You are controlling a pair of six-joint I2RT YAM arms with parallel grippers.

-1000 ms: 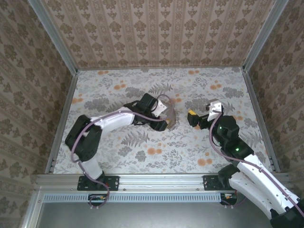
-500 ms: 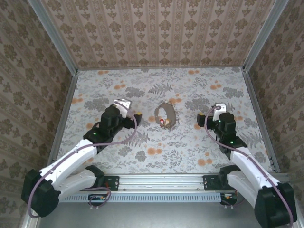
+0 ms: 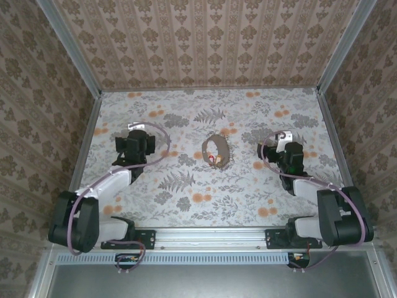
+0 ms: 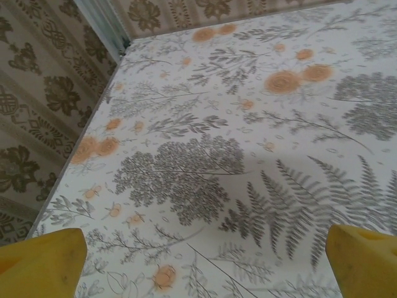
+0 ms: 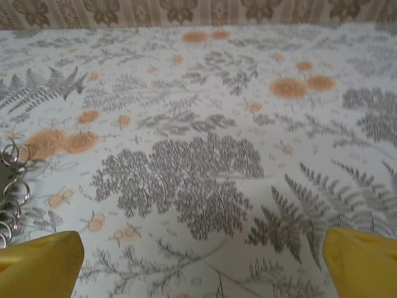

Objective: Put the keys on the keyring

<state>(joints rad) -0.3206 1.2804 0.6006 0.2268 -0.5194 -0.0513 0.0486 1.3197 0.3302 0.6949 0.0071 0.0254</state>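
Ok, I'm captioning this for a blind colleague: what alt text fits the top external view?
A brown oval keyring lies at the middle of a floral-patterned table, a small reddish piece at its near end. The left gripper and right gripper sit off to either side, clear of it, arms folded.

Keyring (image 3: 215,151): floppy brown oval loop, lying flat on the tabletop (image 3: 186,192) near its centre. Long axis runs roughly from the near side to the far side. Loop slack, outline uneven, inside open.

A tiny pinkish-red piece (image 3: 213,159) sits at the loop's near end, just inside the outline and touching it.

Right wrist view: a short run of small linked metal rings (image 5: 10,194) lies flat at the left edge.

Keys: too small to tell apart from the red piece.
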